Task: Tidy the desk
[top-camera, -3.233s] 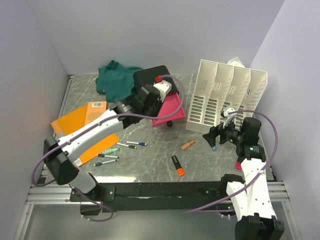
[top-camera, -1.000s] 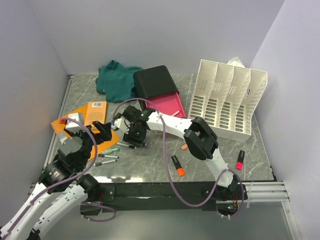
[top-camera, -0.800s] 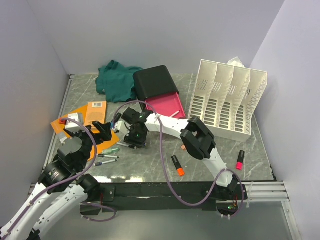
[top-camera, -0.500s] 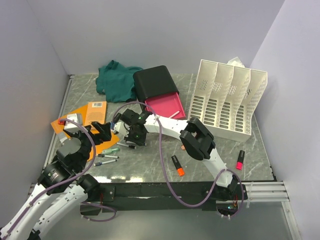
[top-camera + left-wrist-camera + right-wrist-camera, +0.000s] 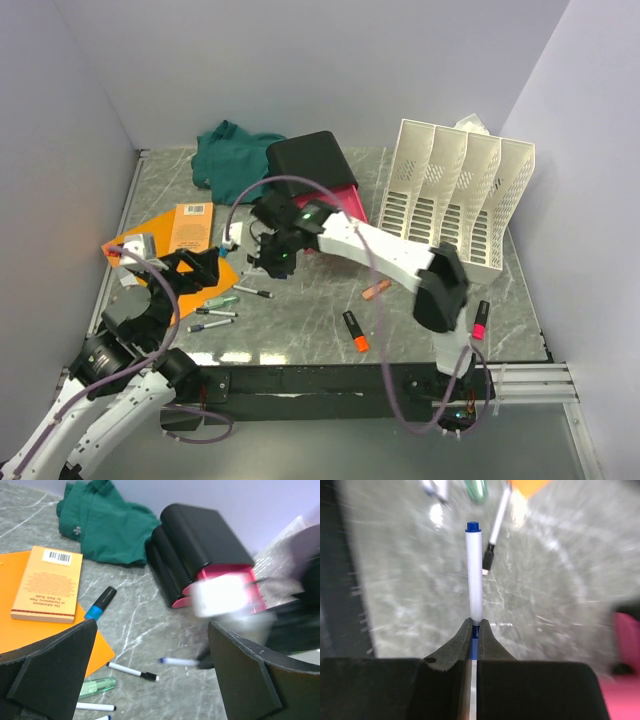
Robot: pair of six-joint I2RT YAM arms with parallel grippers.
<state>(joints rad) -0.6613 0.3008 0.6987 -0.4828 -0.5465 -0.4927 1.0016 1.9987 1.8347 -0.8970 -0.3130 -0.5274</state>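
Observation:
My right gripper (image 5: 474, 625) is shut on a white pen with a blue tip (image 5: 474, 575) and holds it well above the grey-green marble desk (image 5: 300, 325). In the top view the right gripper (image 5: 272, 260) reaches across to the desk's left-centre, in front of the black drawer box (image 5: 308, 160). The left wrist view shows that pen (image 5: 182, 661) blurred in the air. My left gripper (image 5: 195, 268) hangs open over the orange folder (image 5: 215, 275), its fingers (image 5: 50, 670) wide apart with nothing between them.
A pink drawer (image 5: 345, 208) sticks out of the box. A white file rack (image 5: 455, 200) stands back right and a green cloth (image 5: 232, 160) back left. An orange book (image 5: 190, 225), loose pens (image 5: 252, 292), a green highlighter (image 5: 222, 300), an orange one (image 5: 355, 332) and a pink one (image 5: 479, 320) lie about.
The right gripper has shut on the blue-tipped pen and raised it off the desk. The left arm has drawn back a little toward the near left and has opened.

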